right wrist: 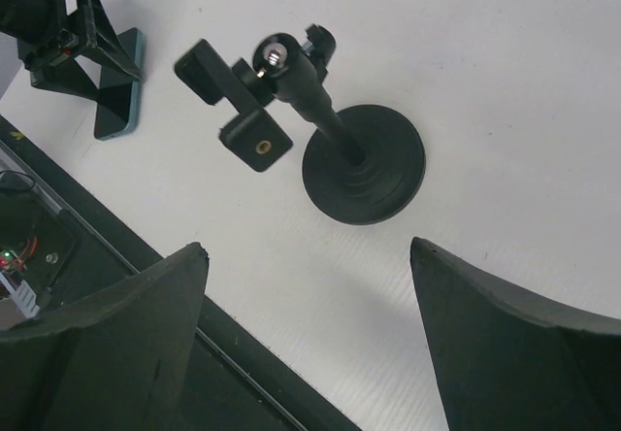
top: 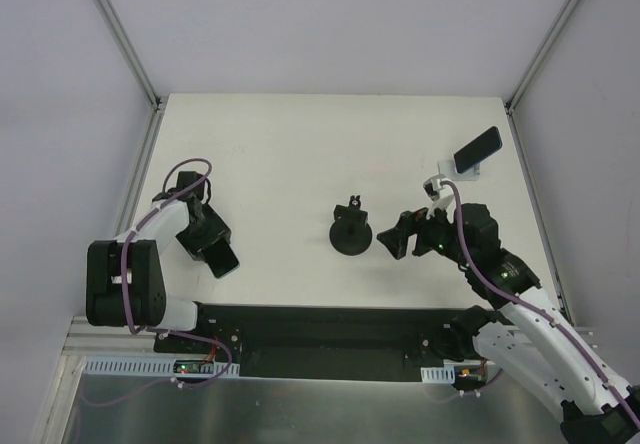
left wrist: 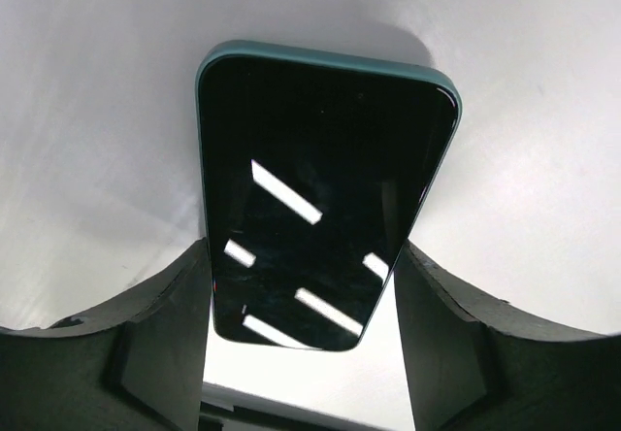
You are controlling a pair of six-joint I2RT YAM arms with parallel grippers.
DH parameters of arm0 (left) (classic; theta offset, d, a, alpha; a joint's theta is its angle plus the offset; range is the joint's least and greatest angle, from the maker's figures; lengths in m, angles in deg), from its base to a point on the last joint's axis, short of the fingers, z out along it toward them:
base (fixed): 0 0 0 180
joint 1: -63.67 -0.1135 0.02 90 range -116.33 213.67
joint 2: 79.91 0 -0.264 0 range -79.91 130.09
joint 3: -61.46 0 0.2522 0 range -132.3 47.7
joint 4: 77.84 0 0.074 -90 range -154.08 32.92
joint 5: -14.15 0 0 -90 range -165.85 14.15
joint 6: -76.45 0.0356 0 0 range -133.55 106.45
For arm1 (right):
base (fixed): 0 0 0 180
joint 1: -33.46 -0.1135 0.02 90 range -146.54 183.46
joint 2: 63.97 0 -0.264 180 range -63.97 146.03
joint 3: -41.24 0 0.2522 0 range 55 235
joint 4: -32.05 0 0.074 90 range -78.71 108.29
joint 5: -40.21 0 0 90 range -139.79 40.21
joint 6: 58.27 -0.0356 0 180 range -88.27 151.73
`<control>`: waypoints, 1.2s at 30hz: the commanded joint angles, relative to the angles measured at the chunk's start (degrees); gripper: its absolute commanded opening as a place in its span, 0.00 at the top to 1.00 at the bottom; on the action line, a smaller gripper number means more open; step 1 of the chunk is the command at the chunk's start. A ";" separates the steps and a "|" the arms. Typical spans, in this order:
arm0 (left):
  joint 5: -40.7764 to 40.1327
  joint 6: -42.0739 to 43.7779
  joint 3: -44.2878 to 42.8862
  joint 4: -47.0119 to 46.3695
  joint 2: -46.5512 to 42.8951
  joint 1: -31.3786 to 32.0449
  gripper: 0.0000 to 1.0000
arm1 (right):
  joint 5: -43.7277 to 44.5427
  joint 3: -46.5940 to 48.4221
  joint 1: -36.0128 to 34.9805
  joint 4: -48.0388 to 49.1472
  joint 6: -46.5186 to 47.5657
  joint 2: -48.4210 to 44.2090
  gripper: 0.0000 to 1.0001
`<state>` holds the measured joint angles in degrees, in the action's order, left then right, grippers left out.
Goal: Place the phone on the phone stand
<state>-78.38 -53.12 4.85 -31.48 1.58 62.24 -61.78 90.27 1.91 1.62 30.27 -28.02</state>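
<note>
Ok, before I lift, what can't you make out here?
Top view: the left gripper covers part of the phone, hiding the contact.
Left wrist view: the fingers flank the phone's long edges; pressing or just short, cannot tell.
Top view: the pale thing on the right is small, mostly under a dark slab; no wrist view shows it.

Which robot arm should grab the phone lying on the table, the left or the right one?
Left. The left fingers sit either side of the phone. The right fingers hang open by the black pole stand, far from it.
</note>
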 commanded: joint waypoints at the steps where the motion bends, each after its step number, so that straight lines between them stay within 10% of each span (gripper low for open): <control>1: 9.28 1.16 1.11 -0.78 -6.60 0.82 1.00 | 3.02 5.77 -2.90 -0.65 -0.13 -0.18 0.13; 12: 25.90 -7.43 -8.55 -3.86 -23.73 4.67 1.00 | 7.86 18.60 -20.73 2.95 -2.14 9.92 0.15; 22: 16.42 -14.74 -21.04 -5.18 -25.51 24.80 1.00 | 7.85 30.30 -29.01 7.00 -8.73 30.84 0.27; 36: 9.64 -15.45 -25.00 -8.43 -20.85 38.78 1.00 | 14.80 31.71 -28.74 7.26 -12.69 34.28 0.47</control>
<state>-66.33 -67.31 -16.48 -35.19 -19.64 98.87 -49.34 120.10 -26.90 6.23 20.04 6.23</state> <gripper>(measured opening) 0.633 0.554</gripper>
